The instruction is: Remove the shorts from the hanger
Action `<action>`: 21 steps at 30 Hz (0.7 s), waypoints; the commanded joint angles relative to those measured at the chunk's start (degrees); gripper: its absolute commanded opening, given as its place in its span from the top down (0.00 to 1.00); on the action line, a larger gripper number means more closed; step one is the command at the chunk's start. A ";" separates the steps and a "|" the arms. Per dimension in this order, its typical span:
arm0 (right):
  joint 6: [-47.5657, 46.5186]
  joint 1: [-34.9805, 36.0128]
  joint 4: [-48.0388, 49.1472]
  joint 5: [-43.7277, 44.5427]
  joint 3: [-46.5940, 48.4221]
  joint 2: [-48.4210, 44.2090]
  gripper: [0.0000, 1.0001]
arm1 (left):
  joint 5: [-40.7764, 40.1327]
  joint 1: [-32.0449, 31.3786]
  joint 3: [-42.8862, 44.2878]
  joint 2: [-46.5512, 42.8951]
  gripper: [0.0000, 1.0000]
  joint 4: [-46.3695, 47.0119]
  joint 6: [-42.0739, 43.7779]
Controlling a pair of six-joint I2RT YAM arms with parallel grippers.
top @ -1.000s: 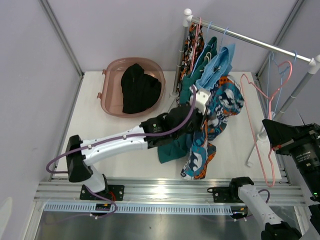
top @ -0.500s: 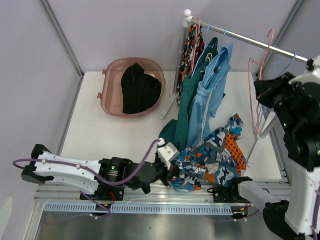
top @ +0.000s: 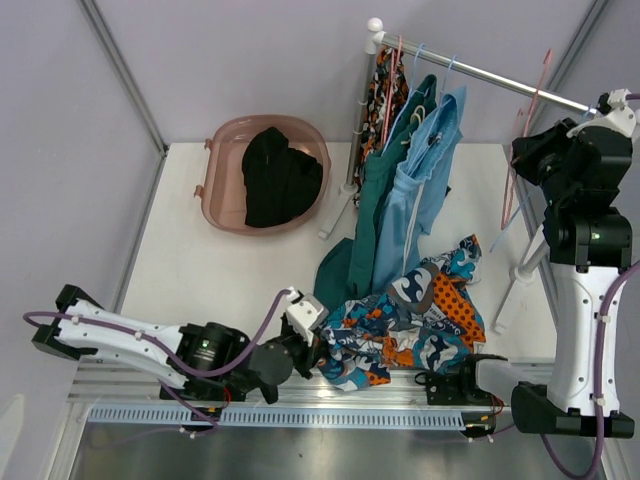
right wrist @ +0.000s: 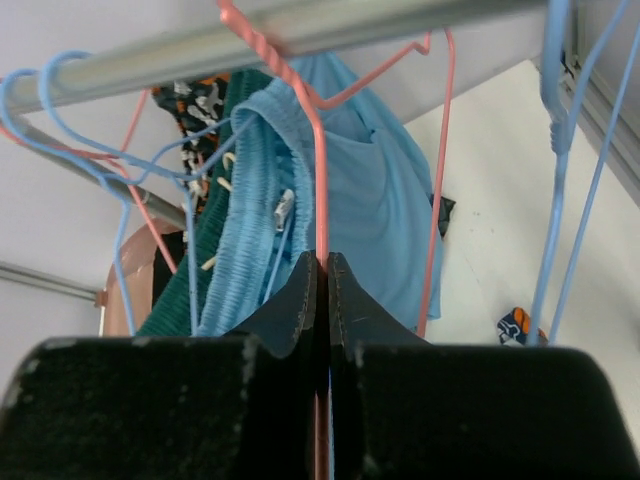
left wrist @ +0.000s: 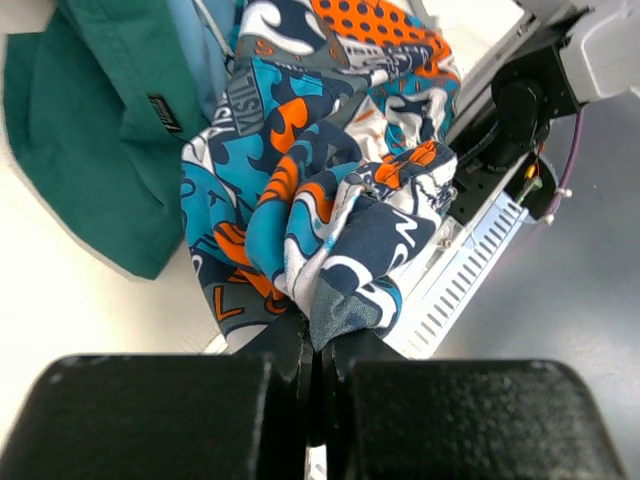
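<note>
At 6 o'clock on the surface (top: pixel 220 270), by the near edge, the patterned shorts (top: pixel 420 325) lie in a crumpled heap, apparently free of any hanger; the left fingers (left wrist: pixel 170 410) are pressed together on a fold of their cloth. Their long axis runs from the pinched end at 8 o'clock to the loose end at 2 o'clock, which points toward the rail (top: pixel 500 80). Up at 2 o'clock the right fingers (right wrist: pixel 290 310) are clamped on the wire of a bare pink hanger (right wrist: pixel 320 180) just under that rail.

Risks, as I judge them: the heap touches the right arm's base at 5 o'clock, so a pull toward 8 o'clock could snag it there; it also overlaps the hem of the teal shorts (top: pixel 365 210), which hang beside the blue shorts (top: pixel 420 170), and dragging could tug that pair askew; the pink hanger sits among blue hangers (right wrist: pixel 555 200), so moving it could tangle them or knock one down.
</note>
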 commanded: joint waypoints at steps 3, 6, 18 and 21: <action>1.25 -2.10 5.52 -4.97 -8.03 -3.81 1.00 | -6.27 -0.42 4.25 -3.33 1.00 -3.70 -0.87; 1.87 -2.37 5.61 -6.62 -12.43 -6.97 1.00 | -10.13 -0.33 8.64 -3.77 1.00 -6.78 1.24; 2.13 -2.37 2.36 -8.49 -17.02 -13.66 0.01 | -9.71 17.85 26.40 -3.95 1.00 -8.02 24.43; 1.96 -2.37 1.92 -8.66 -18.60 -15.06 0.01 | -4.46 28.82 34.13 -2.20 1.00 -5.03 32.96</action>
